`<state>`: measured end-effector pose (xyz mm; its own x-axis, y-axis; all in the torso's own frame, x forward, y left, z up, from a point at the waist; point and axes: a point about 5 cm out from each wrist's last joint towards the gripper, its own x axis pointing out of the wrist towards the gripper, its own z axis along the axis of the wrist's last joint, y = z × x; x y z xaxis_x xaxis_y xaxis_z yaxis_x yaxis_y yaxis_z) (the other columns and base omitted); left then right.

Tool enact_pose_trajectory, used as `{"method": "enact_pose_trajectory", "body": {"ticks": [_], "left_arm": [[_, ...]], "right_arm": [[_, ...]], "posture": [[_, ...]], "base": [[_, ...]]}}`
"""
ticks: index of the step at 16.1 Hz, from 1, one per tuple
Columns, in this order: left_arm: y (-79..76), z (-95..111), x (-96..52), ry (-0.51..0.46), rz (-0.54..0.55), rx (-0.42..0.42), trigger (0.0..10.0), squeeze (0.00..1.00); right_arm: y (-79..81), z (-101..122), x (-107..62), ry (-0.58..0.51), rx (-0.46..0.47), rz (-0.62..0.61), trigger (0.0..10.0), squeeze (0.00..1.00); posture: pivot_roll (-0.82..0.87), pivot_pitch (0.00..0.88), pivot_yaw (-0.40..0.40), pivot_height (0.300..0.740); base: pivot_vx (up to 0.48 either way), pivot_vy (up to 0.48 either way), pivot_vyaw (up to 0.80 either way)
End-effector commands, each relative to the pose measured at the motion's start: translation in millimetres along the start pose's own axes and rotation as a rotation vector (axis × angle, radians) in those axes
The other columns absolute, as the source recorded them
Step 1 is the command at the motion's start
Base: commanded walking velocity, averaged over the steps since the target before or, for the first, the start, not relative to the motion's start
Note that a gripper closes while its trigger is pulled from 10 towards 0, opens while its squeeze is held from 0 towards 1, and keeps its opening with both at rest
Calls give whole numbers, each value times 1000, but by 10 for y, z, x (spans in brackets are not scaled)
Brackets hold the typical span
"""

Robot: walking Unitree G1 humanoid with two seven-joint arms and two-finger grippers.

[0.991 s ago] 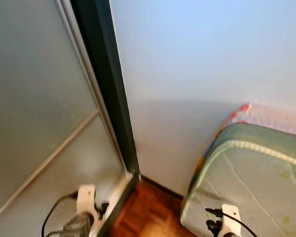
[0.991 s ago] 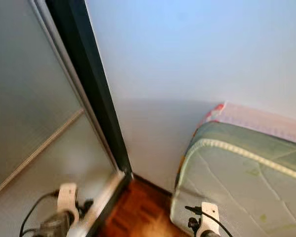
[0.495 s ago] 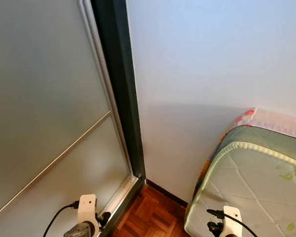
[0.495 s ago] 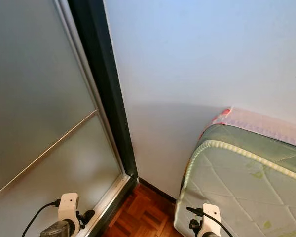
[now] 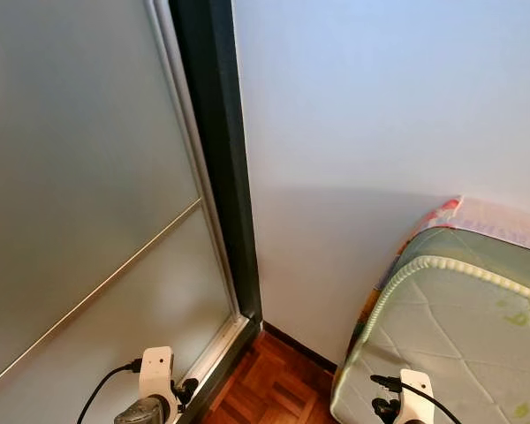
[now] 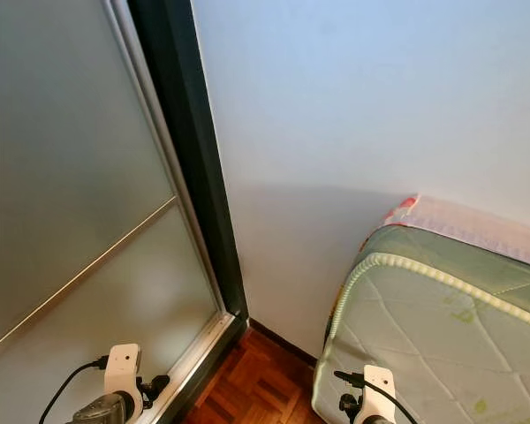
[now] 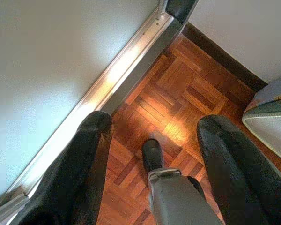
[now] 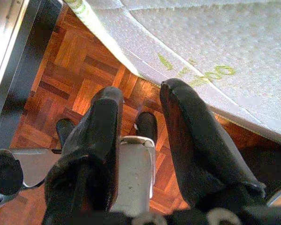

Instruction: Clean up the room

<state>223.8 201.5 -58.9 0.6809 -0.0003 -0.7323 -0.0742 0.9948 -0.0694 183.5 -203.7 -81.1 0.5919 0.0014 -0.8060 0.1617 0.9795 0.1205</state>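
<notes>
The robot faces a room corner, so this reads as a search-and-travel step: nothing to tidy lies within reach, and both arms hang idle.

Taking the dark door frame (image 5: 221, 177) as landmark, a frosted sliding panel (image 5: 79, 194) fills the space to its left. The left end effector (image 7: 152, 154) hangs just beside the frame's foot, above the parquet floor (image 7: 178, 93), its fingers spread apart with nothing between them. Right of the frame stands a plain wall (image 5: 380, 115). Further right, well apart from the frame, is the mattress (image 5: 459, 327), with the right end effector (image 8: 138, 131) hanging by its edge, fingers likewise apart and empty.

No clutter can be made out here, though little of the floor shows. The next move probably calls for turning away from the corner to find something to pick up.
</notes>
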Motion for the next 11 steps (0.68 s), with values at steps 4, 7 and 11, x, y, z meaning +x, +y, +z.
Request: {"method": "enact_pose_trajectory", "body": {"ticks": [4,7,11], "left_arm": [[43,-65,-16,32,9,-2,10000,0],[43,-76,-19,35,4,3,10000,0],[40,-69,-17,34,4,6,10000,0]], "right_arm": [[0,-66,-9,22,5,-1,10000,0],[0,-76,-11,25,1,2,10000,0],[-2,-71,-10,27,-8,5,10000,0]], "posture": [[-85,0,53,740],[-87,0,52,740],[-81,0,47,740]], "base": [[0,0,0],[0,0,0],[0,0,0]]}}
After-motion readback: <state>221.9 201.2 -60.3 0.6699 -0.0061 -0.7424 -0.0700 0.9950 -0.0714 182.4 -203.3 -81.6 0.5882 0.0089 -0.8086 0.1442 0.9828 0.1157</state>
